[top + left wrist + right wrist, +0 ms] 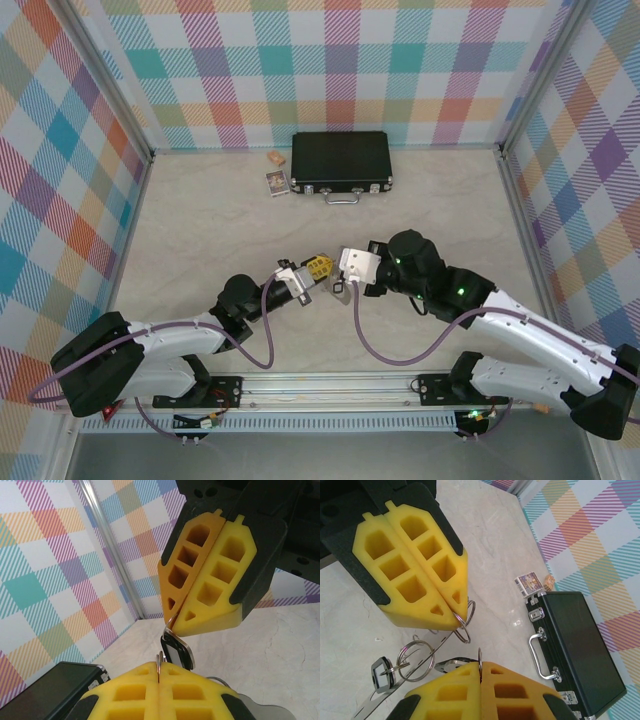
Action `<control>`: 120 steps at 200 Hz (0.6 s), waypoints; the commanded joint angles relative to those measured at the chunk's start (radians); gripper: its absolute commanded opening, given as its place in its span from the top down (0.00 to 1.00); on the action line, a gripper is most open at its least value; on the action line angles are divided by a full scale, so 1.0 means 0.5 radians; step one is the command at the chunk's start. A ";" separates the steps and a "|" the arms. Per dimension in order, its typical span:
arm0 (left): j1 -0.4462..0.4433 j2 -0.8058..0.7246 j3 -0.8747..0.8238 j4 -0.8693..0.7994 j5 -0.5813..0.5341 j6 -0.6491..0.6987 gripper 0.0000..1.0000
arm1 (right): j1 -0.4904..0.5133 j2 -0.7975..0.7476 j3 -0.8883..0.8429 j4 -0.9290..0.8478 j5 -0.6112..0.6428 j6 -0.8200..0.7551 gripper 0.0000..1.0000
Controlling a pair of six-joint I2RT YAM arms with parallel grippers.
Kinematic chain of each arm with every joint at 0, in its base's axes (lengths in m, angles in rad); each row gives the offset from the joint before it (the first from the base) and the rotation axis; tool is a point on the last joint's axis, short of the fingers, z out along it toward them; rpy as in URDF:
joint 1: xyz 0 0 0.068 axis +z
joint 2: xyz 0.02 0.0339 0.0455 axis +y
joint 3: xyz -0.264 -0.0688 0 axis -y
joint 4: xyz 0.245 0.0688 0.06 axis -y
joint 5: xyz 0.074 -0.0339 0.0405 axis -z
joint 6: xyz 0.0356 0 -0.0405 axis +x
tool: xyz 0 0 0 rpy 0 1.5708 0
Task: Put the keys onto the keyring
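left gripper (456, 616): clamped shut in the upper left of the right wrist view, tips pinching one small wire loop of the keyring (471, 617)

right gripper (172, 621): shut too, top middle of the left wrist view. It's nipping a thin bit of metal (479, 656) seen edge-on, and I honestly can't tell if that's a key or more ring.

where they meet: dead centre of the top view, tip to tip, well above the table (200, 230)

keyring: strung between the two sets of tips, with a flat grey metal piece running off to the lower left of the right wrist view

key (382, 672): the one with the black tag is in the lower left of the right wrist view, hooked onto a round wire loop. In the left wrist view it hangs right between both grippers.

black case (340, 163): top centre of the top view, lid closed, handle facing the arms

small cards (277, 182): just left of the case
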 commanded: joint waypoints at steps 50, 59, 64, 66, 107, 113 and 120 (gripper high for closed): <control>-0.026 -0.057 -0.004 0.092 0.019 0.024 1.00 | 0.012 0.048 0.030 0.012 -0.056 0.063 1.00; -0.026 -0.060 -0.002 0.090 0.023 0.025 1.00 | 0.012 0.049 0.029 0.014 -0.054 0.063 1.00; -0.026 -0.058 -0.002 0.089 0.022 0.026 1.00 | 0.012 0.051 0.032 0.012 -0.053 0.063 1.00; -0.026 -0.060 -0.002 0.088 0.022 0.026 1.00 | 0.013 0.051 0.032 0.013 -0.056 0.063 1.00; -0.026 -0.059 0.001 0.081 0.028 0.026 1.00 | 0.013 0.063 0.035 0.012 -0.059 0.066 1.00; -0.026 -0.060 0.002 0.078 0.026 0.026 1.00 | 0.013 0.065 0.036 0.013 -0.058 0.066 1.00; -0.026 -0.062 0.002 0.072 0.031 0.025 1.00 | 0.012 0.065 0.036 0.017 -0.058 0.066 1.00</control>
